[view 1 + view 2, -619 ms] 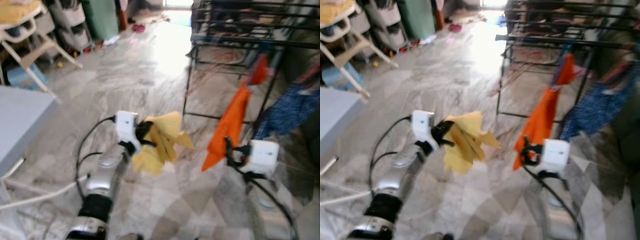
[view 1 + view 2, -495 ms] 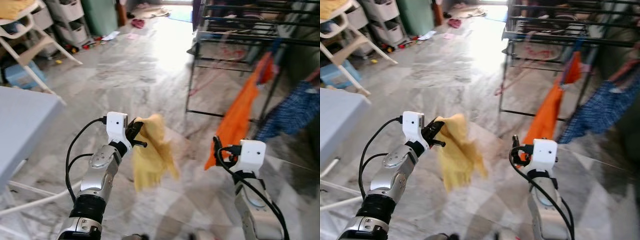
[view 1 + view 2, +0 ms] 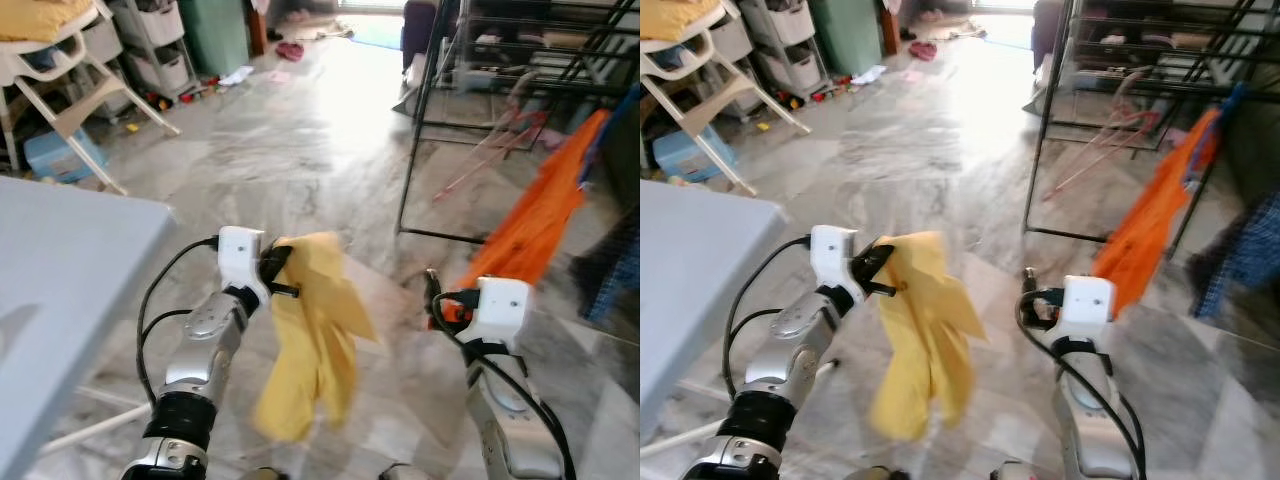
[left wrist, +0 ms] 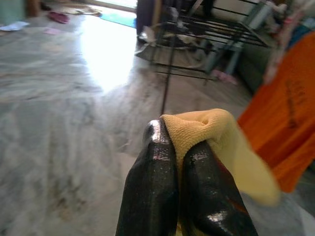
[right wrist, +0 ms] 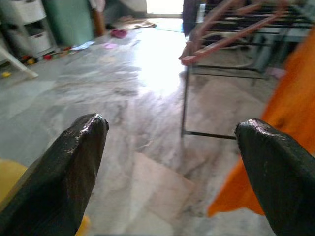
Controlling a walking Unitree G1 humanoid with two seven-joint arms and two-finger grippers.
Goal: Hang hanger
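Left eye view: left claw (image 3: pixel 283 272) pinches limp yellow cloth (image 3: pixel 312 340).

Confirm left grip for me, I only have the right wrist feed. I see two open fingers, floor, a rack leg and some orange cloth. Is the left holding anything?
Observer: Yes. The left gripper is pinched shut on a yellow cloth, with a fold poking up between the fingers.
Operator: Is the cloth off the floor?
Observer: It hangs free below the gripper in the left eye view, blurred at its lower end.
Operator: Where is the orange cloth relative to the rack?
Observer: The orange cloth hangs at the right side of the black drying rack, ahead of the right gripper.
Operator: Anything on my left?
Observer: A grey table beside the left arm.
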